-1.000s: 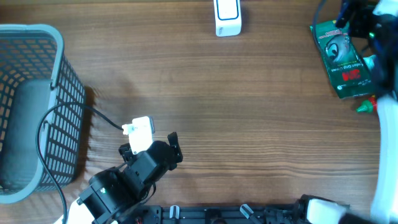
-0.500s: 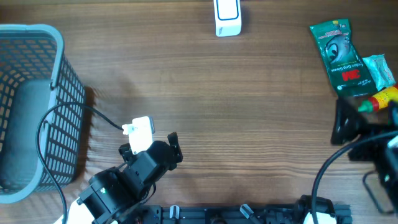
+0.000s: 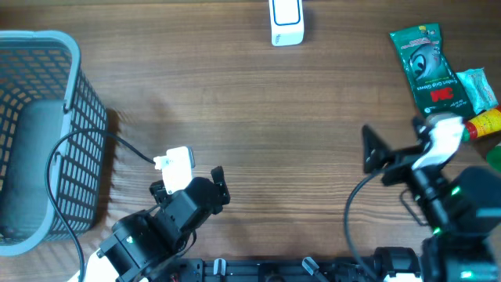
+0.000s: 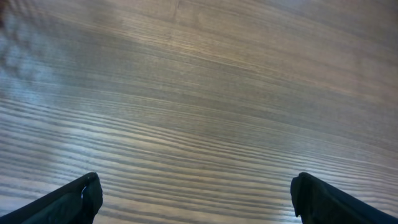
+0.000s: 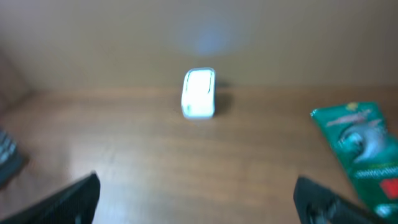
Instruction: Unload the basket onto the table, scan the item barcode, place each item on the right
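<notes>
The white barcode scanner (image 3: 286, 22) stands at the table's far edge, centre; the right wrist view shows the scanner (image 5: 199, 93) ahead, blurred. A green packet (image 3: 427, 66) lies at the far right, and its near end (image 5: 360, 143) shows in the right wrist view. Beside it lie a small pale-green pack (image 3: 477, 86) and a yellow bottle with a green cap (image 3: 485, 124). My right gripper (image 3: 395, 147) hovers open and empty left of the bottle. My left gripper (image 3: 190, 184) is open over bare wood at the front left, holding nothing.
A blue-grey wire basket (image 3: 74, 102) with a grey liner fills the left edge. The left arm's black cable (image 3: 86, 137) loops over the basket's edge. The left wrist view shows only the wooden tabletop (image 4: 199, 93).
My right arm has swung from above the items at the far right down and leftward to the front right of the table. The left arm has not moved.
</notes>
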`<state>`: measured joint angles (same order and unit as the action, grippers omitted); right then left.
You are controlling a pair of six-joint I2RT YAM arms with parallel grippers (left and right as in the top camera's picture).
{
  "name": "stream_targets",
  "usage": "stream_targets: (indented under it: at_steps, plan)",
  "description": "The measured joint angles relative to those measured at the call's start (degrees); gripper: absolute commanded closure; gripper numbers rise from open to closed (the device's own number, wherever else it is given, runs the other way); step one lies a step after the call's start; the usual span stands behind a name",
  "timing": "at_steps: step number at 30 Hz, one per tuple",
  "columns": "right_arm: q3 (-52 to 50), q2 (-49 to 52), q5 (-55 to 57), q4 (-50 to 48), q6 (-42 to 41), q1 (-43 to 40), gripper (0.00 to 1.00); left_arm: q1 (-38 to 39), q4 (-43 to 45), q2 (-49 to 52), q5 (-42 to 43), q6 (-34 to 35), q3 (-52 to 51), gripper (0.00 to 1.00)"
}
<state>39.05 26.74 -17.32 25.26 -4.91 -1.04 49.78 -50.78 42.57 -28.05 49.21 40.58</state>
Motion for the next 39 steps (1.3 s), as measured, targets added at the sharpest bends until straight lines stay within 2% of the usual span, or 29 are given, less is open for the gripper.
stream_targets:
  at_steps: [2,4,8,11,15,39]
  plan:
    - [-9.81,-6.38,-0.55,-13.88,-0.63,0.09,0.00,0.00,0.04,0.00,0.00,0.00,0.00,0.00]
    - [-17.38,-12.35,-0.37,-22.71,-2.47,0.02,0.00,0.00,-0.04,0.00,0.00,0.00,0.00,0.00]
    - [-31.21,-22.84,4.13,-31.34,-9.31,-0.02,0.00,0.00,0.00,0.00,-0.02,0.02,0.00,0.00]
    - [-37.09,-25.35,6.75,-31.52,-13.64,-0.04,0.00,0.00,0.00,0.00,-0.02,0.00,0.00,0.00]
    - [-38.69,-25.59,12.46,-25.68,-17.25,-0.26,0.00,0.00,-0.02,0.00,-0.02,0.00,0.00,0.00]
    - [-38.69,-25.59,13.99,-25.29,-15.37,-0.24,0.00,0.00,-0.02,0.00,0.00,0.00,0.00,0.00]
